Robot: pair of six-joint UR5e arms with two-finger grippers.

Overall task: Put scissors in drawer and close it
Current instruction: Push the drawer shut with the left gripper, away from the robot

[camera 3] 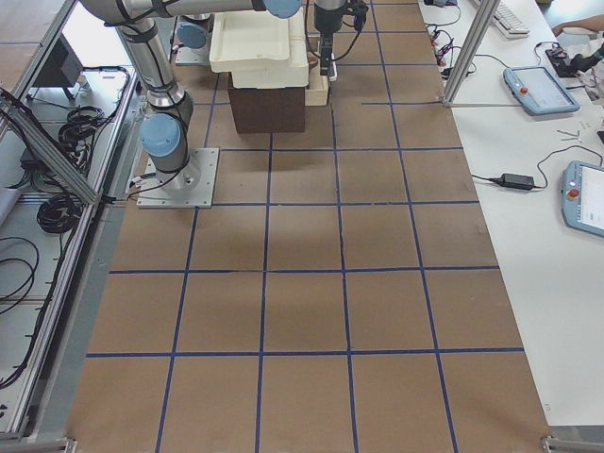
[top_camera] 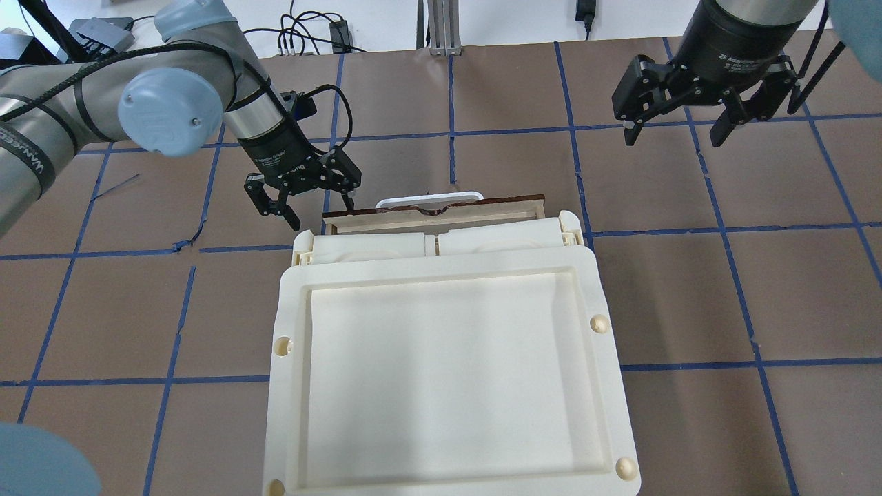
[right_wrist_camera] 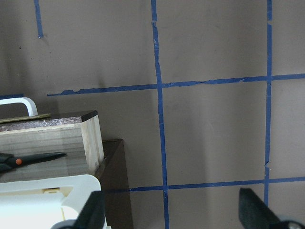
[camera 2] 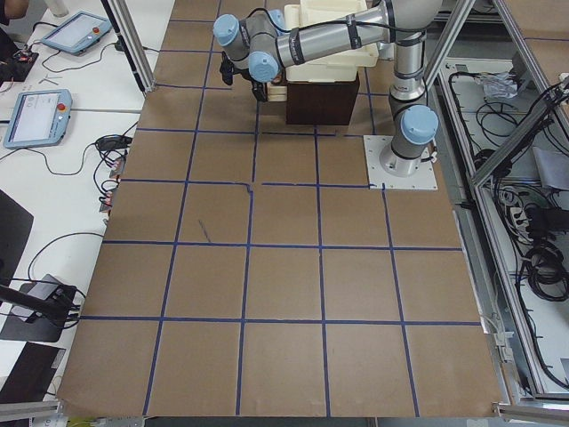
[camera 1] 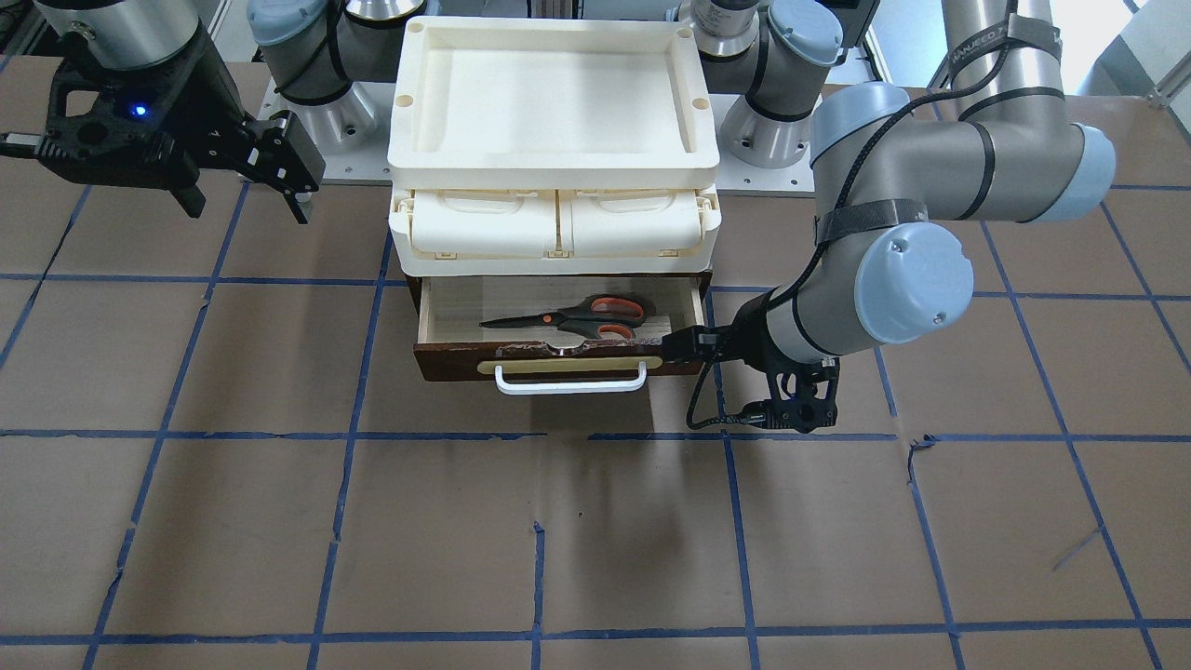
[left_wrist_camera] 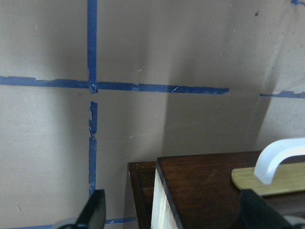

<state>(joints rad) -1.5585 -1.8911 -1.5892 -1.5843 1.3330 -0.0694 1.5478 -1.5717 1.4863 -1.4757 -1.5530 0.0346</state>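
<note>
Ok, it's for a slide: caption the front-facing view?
Scissors lie in the open drawer; the open left gripper is at its front corner, the right gripper open, off to one side.

Glossy dark wooden drawer (camera 1: 558, 358) front; matt cream plastic tray (camera 1: 554, 158).

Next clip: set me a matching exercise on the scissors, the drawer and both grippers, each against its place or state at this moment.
Things:
1. scissors
2. drawer
3. left gripper
4. right gripper

Places or states:
A. open, at the drawer's front corner
B. lying inside the drawer
C. open, off to the side, apart from the drawer, holding nothing
D. pulled out, not yet shut

Pairs: 1-B; 2-D; 3-A; 4-C
</note>
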